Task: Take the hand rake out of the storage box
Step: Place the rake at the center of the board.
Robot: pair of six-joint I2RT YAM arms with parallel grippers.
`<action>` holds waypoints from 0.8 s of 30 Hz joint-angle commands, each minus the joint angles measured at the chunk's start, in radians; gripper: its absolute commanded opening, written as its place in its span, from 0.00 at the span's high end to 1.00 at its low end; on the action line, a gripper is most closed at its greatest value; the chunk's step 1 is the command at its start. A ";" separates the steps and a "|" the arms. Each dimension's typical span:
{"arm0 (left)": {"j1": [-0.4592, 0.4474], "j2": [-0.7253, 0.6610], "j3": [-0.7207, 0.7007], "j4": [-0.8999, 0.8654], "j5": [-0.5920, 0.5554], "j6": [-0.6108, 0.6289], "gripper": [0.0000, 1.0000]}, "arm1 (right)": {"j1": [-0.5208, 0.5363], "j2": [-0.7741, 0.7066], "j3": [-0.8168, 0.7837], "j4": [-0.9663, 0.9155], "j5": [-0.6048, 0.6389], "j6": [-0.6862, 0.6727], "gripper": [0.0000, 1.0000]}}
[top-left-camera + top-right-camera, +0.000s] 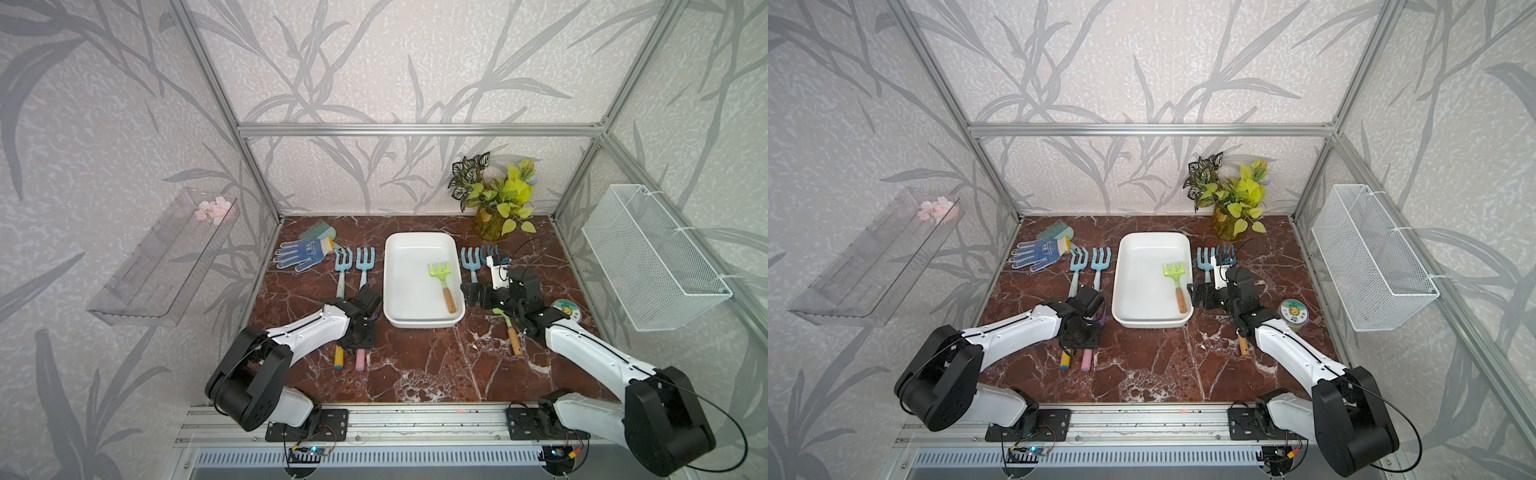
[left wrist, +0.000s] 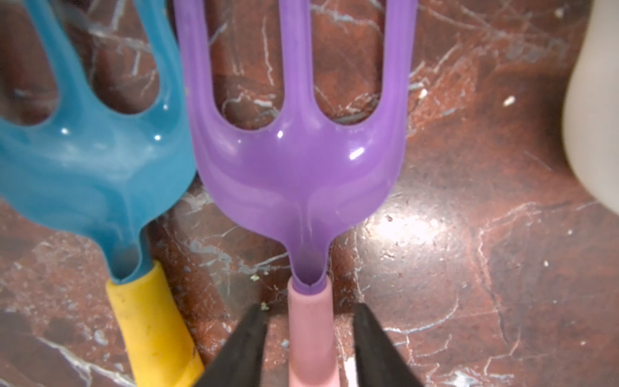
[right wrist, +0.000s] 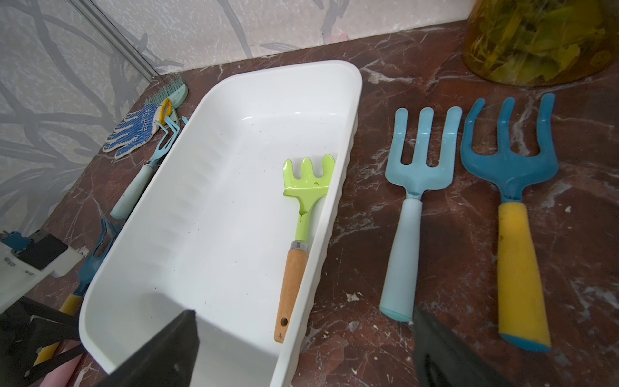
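You have one storage box point(image 1: 409, 274), two green rakes and six forks point(image 1: 365, 266). One hand rake point(image 1: 444, 286) lies inside the box beside its right wall, just ahead of your right gripper point(image 3: 303, 315), whose jaws are spread wide. Its tines point at the back wall and its wooden handle toward the arms, with the long axis along the box. The other rake point(image 1: 514, 341) lies under the right arm. Your left gripper point(image 2: 308, 310) straddles the purple fork point(image 2: 294, 174)'s handle, jaws parted.

Ahead of the left gripper point(image 2: 310, 315), the purple fork point(image 2: 294, 174) has its tines cut off at the frame edge; the box point(image 2: 593, 117) beside it is blurred.
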 commanded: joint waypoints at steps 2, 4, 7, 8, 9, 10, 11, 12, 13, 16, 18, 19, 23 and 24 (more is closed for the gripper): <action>0.004 -0.027 0.029 -0.001 -0.017 0.010 0.40 | -0.006 0.002 0.031 0.011 0.002 -0.001 0.01; 0.004 -0.044 0.041 -0.005 -0.022 0.016 0.33 | -0.006 0.004 0.033 -0.001 0.017 0.005 0.01; 0.001 -0.078 0.054 -0.008 -0.028 0.023 0.23 | -0.005 0.008 0.045 -0.033 0.065 0.021 0.01; -0.001 -0.091 0.057 -0.004 -0.032 0.024 0.20 | -0.008 0.011 0.047 -0.039 0.077 0.029 0.01; -0.003 -0.110 0.057 -0.001 -0.033 0.026 0.18 | -0.010 0.016 0.050 -0.044 0.083 0.033 0.01; -0.004 -0.131 0.059 0.006 -0.033 0.027 0.15 | -0.012 0.020 0.053 -0.043 0.076 0.033 0.01; -0.007 -0.148 0.059 0.013 -0.028 0.032 0.12 | -0.012 0.021 0.054 -0.044 0.075 0.031 0.01; -0.009 -0.167 0.058 0.024 -0.018 0.042 0.08 | -0.013 0.020 0.054 -0.045 0.075 0.030 0.01; -0.010 -0.186 0.059 0.032 -0.013 0.040 0.08 | -0.014 0.019 0.058 -0.048 0.072 0.028 0.01; -0.013 -0.245 0.061 0.058 0.002 0.027 0.07 | -0.013 0.018 0.076 -0.072 0.057 0.011 0.01; -0.019 -0.290 0.052 0.091 0.010 0.031 0.07 | -0.011 0.026 0.105 -0.121 0.030 -0.017 0.01; -0.022 -0.313 0.045 0.103 0.008 0.032 0.07 | -0.011 0.036 0.128 -0.157 0.015 -0.030 0.01; -0.031 -0.377 0.009 0.148 -0.015 0.055 0.07 | -0.007 0.070 0.215 -0.288 -0.066 -0.070 0.01; -0.031 -0.386 -0.003 0.165 -0.019 0.057 0.06 | -0.002 0.071 0.238 -0.320 -0.078 -0.079 0.01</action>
